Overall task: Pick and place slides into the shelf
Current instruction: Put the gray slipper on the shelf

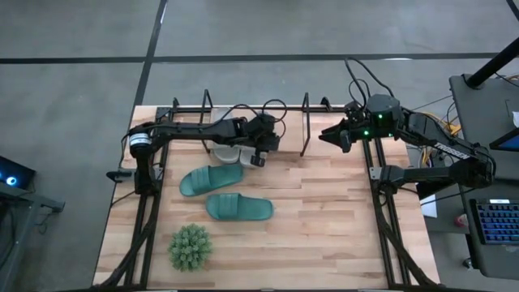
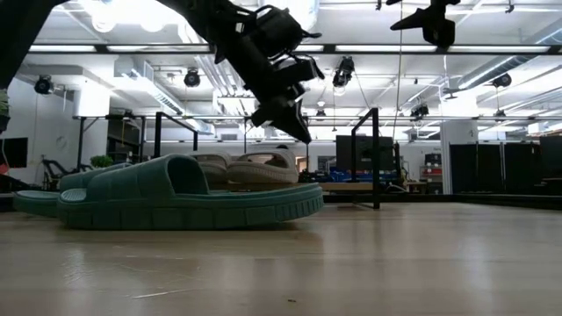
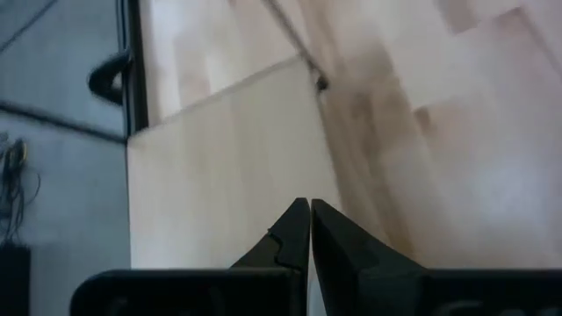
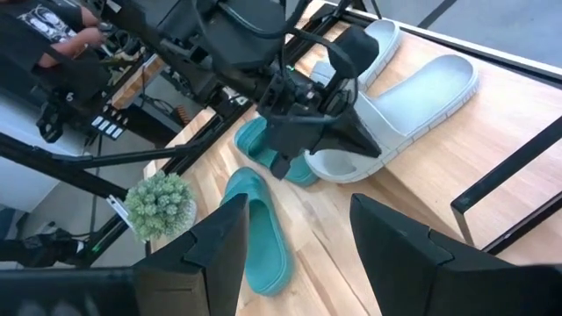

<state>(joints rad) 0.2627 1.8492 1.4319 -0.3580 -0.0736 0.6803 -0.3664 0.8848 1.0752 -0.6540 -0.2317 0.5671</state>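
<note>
Two light grey slides (image 1: 229, 152) (image 4: 413, 96) lie side by side, soles down, on the shelf's wood board (image 3: 219, 167). The shelf's black wire loops (image 1: 306, 122) stand upright on either side. Two teal slides (image 1: 211, 179) (image 1: 240, 208) (image 2: 184, 197) rest flat on the table in front of the shelf. My left gripper (image 1: 259, 158) (image 2: 299, 132) (image 3: 309, 224) is shut and empty. It hovers just above the nearer grey slide's right end, pointing down at a slant. My right gripper (image 1: 324, 135) (image 4: 299, 233) is open and held high, to the right of the shelf's right loop.
A small spiky green plant (image 1: 190, 247) (image 4: 160, 204) stands near the table's near-left corner. Black frame rails (image 1: 381, 211) run along the table's left and right sides. Bare wood (image 1: 324, 219) lies between the teal slides and the right rail.
</note>
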